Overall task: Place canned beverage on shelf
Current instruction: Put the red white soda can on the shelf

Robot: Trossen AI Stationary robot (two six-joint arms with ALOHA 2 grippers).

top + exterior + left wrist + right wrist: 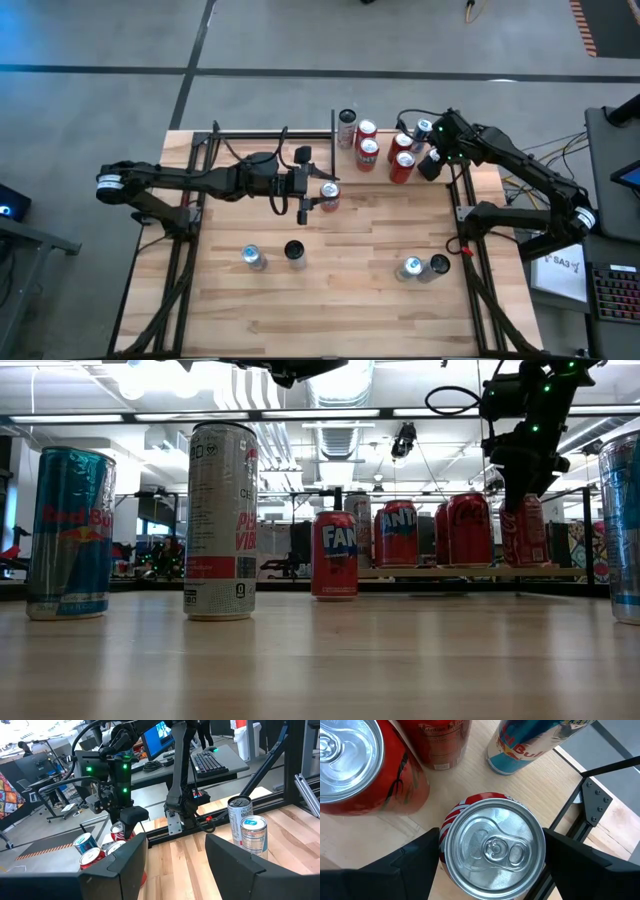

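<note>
A red-and-white can with a silver top (492,847) stands upright on the shelf's light-wood board (465,780). My right gripper (492,870) points steeply down over it, open, with one finger on each side of the can's top. In the low view this gripper (522,490) stands over the shelf (420,572) at the back right. Several more cans stand on the shelf (366,130). My left gripper (314,195) hangs level, high above the table's middle. It is open (175,845) and holds nothing. Below its tips a red Fanta can (335,555) stands on the table. My right gripper's fingers (415,865) stand close beside the top rim (447,835) of the red-and-white can, coming at it from above. I cannot tell whether they touch it. The can stands upright with its base on the shelf board.
Right next to that can are a large red can (360,765), another red can (440,740) and a Red Bull can (530,745). The shelf's black rods (592,795) run beside it. On the tabletop stand a Red Bull can (68,530), a tall white can (220,520) and two cans at the near right (422,267).
</note>
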